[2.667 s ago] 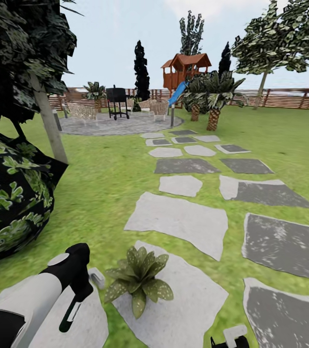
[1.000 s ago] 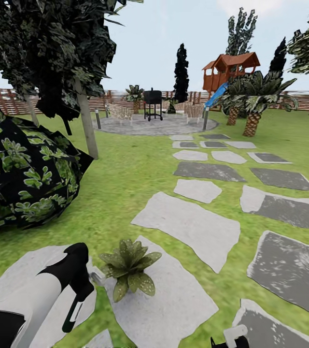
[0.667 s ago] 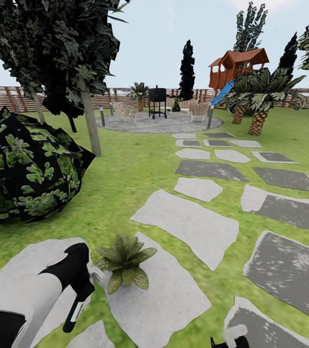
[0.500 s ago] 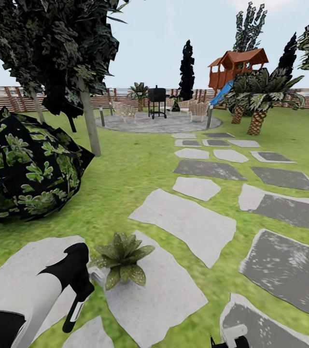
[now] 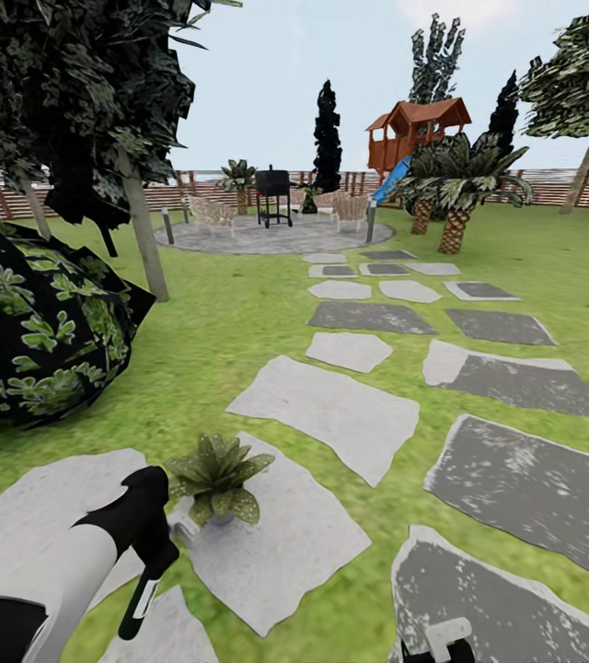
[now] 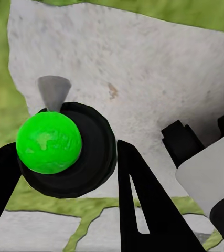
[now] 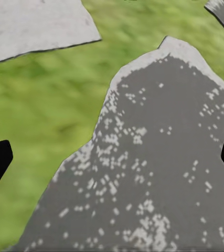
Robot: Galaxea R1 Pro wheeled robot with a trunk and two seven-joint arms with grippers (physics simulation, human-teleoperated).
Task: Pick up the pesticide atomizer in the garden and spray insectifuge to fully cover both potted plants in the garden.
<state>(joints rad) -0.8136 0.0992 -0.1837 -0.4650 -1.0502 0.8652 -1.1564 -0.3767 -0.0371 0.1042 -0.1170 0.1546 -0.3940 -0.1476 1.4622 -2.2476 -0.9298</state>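
Left gripper (image 6: 64,168) clamps the pesticide atomizer (image 6: 64,149); right gripper (image 7: 112,157) spread empty.
Head view adds a potted plant (image 5: 213,468), lower left.

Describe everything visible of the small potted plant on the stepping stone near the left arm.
The potted plant is a low rosette of broad, pointed green leaves, the outer ones dotted with pale specks. A bit of grey pot shows under the leaves. It stands upright on a light grey stepping stone, near that stone's left edge, with lawn beyond it. In the head view the left arm's dark wrist sits just to its left; whether they touch cannot be told. Nothing lies on the leaves that can be made out.
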